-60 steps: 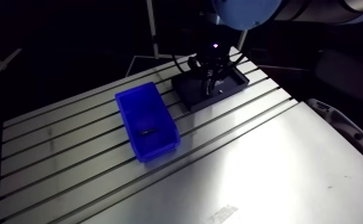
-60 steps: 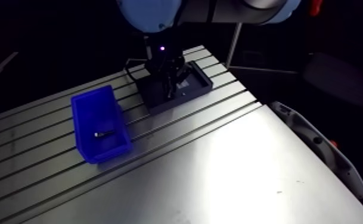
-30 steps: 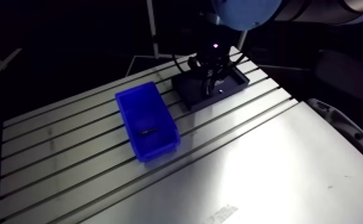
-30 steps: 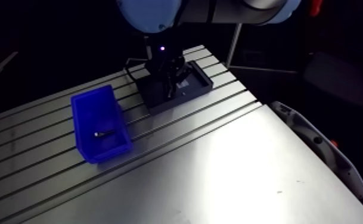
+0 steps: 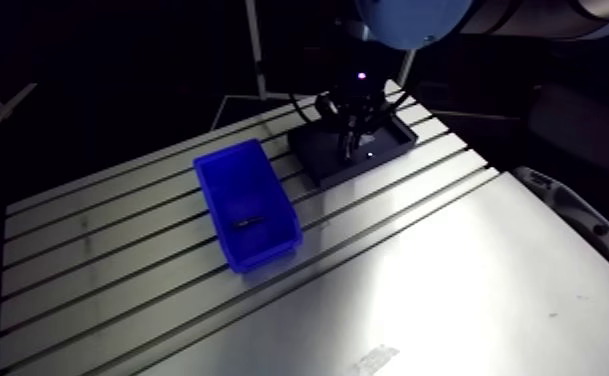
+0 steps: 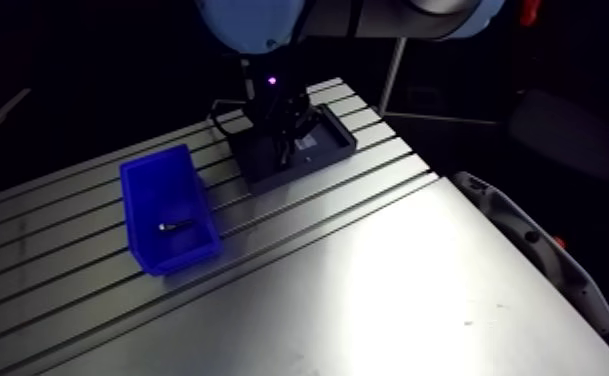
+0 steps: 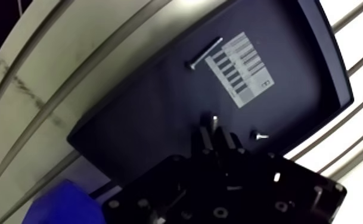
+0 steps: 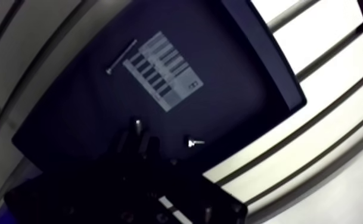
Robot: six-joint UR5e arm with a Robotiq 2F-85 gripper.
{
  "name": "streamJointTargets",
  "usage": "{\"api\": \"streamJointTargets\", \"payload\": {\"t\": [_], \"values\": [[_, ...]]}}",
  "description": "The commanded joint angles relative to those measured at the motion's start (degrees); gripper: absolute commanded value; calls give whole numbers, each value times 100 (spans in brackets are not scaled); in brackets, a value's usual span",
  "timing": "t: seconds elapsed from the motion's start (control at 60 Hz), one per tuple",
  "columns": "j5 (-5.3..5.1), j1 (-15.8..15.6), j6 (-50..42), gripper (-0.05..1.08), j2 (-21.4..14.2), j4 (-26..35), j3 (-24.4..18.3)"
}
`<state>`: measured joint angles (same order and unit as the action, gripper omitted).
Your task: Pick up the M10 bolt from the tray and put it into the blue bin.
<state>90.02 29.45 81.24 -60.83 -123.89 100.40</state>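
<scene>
Arm view: your gripper (image 5: 353, 128) hangs over the black rectangular tray (image 5: 333, 172); the glossy blue bin (image 5: 266, 252) already holds one dark fastener (image 5: 248, 218). Wrist view: its fingers (image 7: 203, 140) appear clenched on the steel M10 bolt (image 7: 214, 121), over the matte tray floor; lift, carry and drop remain for you.

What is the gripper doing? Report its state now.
Gripper: shut on a small bolt, over the black tray.

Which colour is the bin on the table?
Blue; the bin shows best in the arm view.
</scene>
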Motion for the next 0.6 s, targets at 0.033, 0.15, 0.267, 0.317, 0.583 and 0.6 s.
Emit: {"api": "streamJointTargets", "payload": {"t": [0.033, 0.15, 0.267, 0.317, 0.583, 0.6], "values": [[-42, -25, 53, 107, -63, 41, -49], [-33, -69, 129, 107, -206, 169, -59], [-32, -79, 376, 107, -474, 319, -92], [-33, -79, 493, 107, -623, 413, -143], [-24, -296, 1616, 107, -1192, 950, -535], [-24, -296, 1616, 107, -1192, 950, -535]]}}
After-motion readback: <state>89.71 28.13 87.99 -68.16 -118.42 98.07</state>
